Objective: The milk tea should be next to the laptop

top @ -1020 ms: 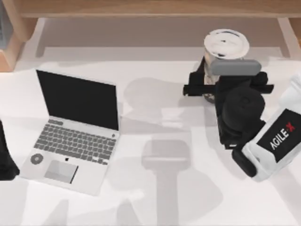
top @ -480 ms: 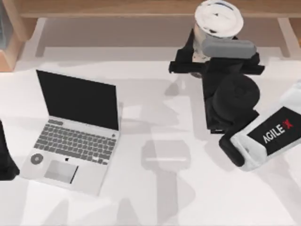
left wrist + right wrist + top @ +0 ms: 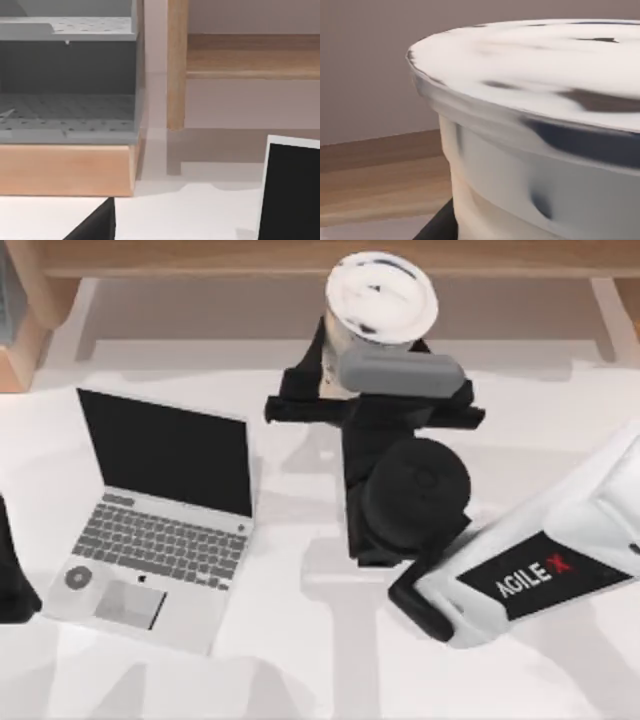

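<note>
My right gripper is shut on the milk tea, a clear cup with a white round lid, and holds it above the table's back middle, right of the laptop. Up close in the right wrist view, the milk tea shows its lid and creamy beige wall. The silver-grey laptop stands open at the left with its black screen facing front. Part of that laptop screen appears in the left wrist view. My left arm is parked at the left edge of the table.
A wooden shelf frame runs along the back of the table. At the far left stands a grey perforated rack on a wooden base with a wooden post. The white table lies bare in front.
My right gripper has carried the milk tea leftward along the back of the table, toward the laptop. The laptop and my left arm have not moved.
</note>
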`<state>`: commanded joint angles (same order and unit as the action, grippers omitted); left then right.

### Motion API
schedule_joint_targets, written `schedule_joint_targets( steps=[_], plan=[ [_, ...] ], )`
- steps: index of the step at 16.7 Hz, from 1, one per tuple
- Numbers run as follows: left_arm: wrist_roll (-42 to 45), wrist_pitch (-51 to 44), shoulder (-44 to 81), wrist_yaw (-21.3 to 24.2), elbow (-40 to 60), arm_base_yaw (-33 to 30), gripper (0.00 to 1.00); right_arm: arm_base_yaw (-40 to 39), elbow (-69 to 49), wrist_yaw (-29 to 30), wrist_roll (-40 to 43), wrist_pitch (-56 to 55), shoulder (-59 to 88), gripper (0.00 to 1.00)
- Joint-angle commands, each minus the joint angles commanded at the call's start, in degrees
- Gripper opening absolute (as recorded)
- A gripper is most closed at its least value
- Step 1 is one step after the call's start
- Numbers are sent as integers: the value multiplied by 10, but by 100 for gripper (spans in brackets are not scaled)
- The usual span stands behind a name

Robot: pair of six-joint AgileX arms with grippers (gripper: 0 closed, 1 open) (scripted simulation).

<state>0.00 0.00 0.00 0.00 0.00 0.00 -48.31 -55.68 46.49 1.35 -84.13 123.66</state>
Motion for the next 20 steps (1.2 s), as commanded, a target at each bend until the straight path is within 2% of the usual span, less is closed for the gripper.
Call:
schedule_joint_targets(
  steps=[7,10,20],
  plan=[
    [0,0,0,0,0,0,100,-136,32,162,-10,86,-7,0],
    [0,0,0,0,0,0,100,-173,45,210,-16,119,-11,0],
    [0,0,0,0,0,0,100,-188,48,223,-17,120,-12,0]
  ],
)
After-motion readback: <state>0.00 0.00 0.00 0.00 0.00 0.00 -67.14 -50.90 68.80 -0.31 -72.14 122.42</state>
